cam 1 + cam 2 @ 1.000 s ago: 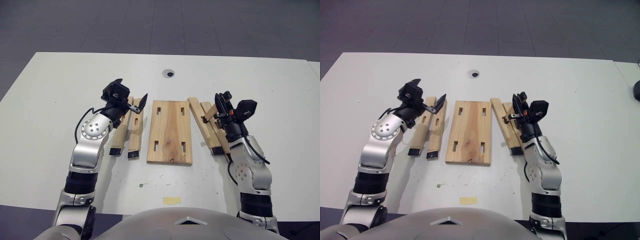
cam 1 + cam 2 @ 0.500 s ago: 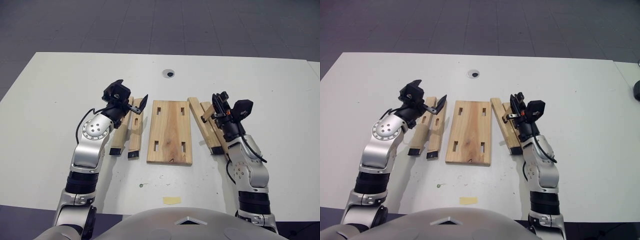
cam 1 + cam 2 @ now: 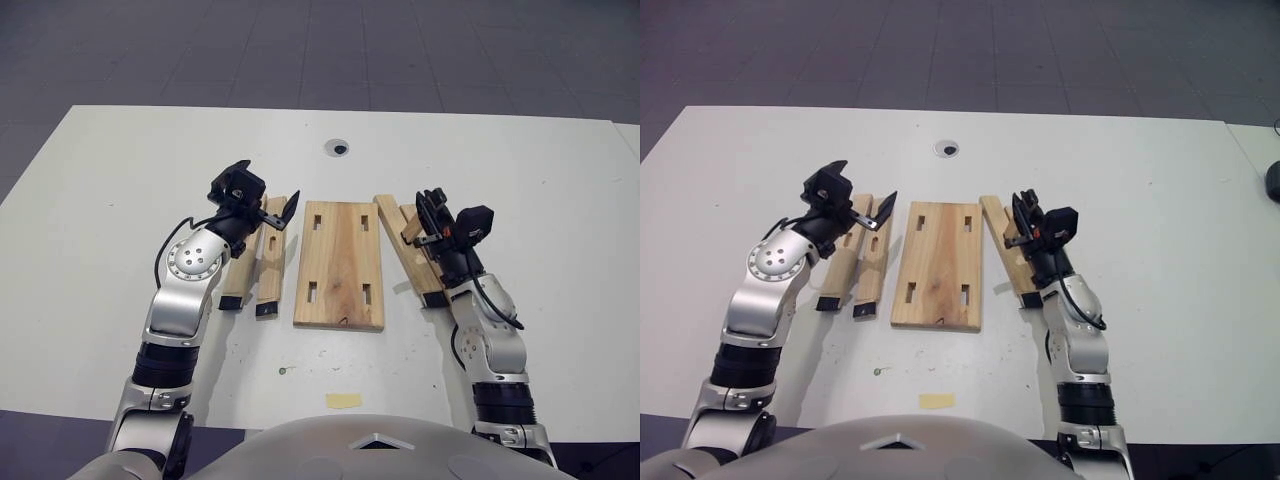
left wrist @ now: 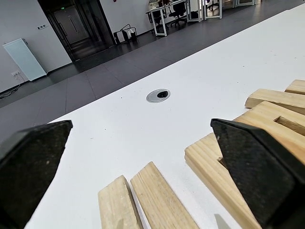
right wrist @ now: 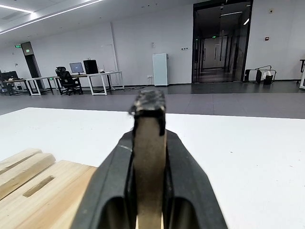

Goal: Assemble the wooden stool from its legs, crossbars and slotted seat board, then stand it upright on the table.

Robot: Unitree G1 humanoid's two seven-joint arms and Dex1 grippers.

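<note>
One slotted seat board (image 3: 340, 265) lies flat in the middle of the white worktop (image 3: 110, 210), its long side running away from the robot. It is pale wood with a darker streak of grain. It has four rectangular slots, one near each corner.

On its left lie two legs, the outer left leg (image 3: 236, 280) and the inner left leg (image 3: 270, 275), side by side. Each has a black foot at the near end, and a narrow strip of worktop separates them from the board. On its right lie two more wooden pieces (image 3: 398, 245), angled, partly under the right arm. A black foot shows at their near end, and the far end of the inner one sits just beside the board's far right corner.

All the parts lie in the middle band, well apart from the far edge and both side edges. One round cable grommet (image 3: 338, 147) sits near the far edge. One yellow scrap of tape (image 3: 344, 400) lies near the front edge.

The left claw (image 3: 262, 195) is spread wide above the far ends of the left legs. The right claw (image 3: 428, 205) is narrow over the right pieces, its fingers pressed together on a thin brownish strip; I cannot tell what that strip is.
</note>
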